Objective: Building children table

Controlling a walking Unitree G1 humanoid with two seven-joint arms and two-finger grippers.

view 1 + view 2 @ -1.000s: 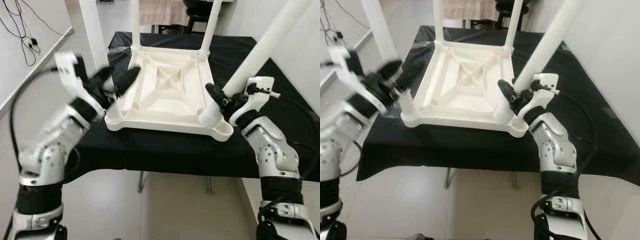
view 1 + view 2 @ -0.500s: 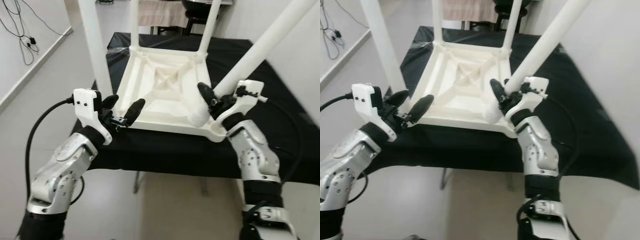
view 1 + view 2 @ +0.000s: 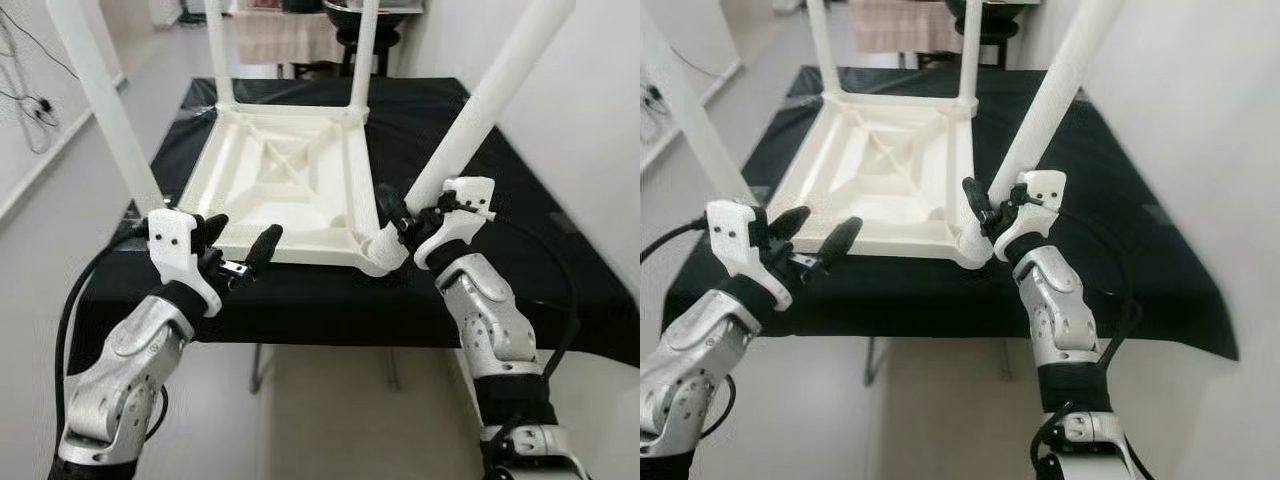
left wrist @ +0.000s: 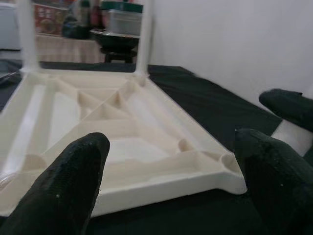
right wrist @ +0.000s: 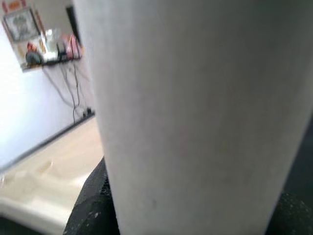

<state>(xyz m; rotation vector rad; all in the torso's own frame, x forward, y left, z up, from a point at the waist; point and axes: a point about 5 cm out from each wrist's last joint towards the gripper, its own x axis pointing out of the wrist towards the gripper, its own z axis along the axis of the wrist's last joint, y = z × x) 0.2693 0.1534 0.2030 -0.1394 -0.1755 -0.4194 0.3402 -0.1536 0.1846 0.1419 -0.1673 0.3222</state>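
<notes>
An upturned white plastic tabletop [image 3: 290, 185] lies on a black-draped work table [image 3: 520, 230], its ribbed underside facing up, its near edge close to the cloth's front edge. The right gripper [image 3: 405, 222] is clamped on the base of a white table leg [image 3: 480, 110], a smooth round tube that leans up and away from the fingers, its foot at the tabletop's near right corner socket [image 3: 378, 250] just below the grip. The leg's top is cut off by the frame, and in the right wrist view the tube fills the foreground, with a black finger [image 5: 93, 205] showing beside it.

The left gripper [image 3: 238, 245] hovers with fingers spread, touching nothing, just short of the tabletop's near left corner, with bare black cloth below it. Another white leg [image 3: 105, 110] rises beside it, its foot hidden behind the gripper's white housing. Two further legs [image 3: 220, 50] stand at the far corners, beyond both grippers, their tops also cropped. In the left wrist view, the moulded diagonal ribs [image 4: 105, 110] run between the two parted pads [image 4: 73, 181]. Open floor [image 3: 330, 420] lies beneath the table's front edge.
</notes>
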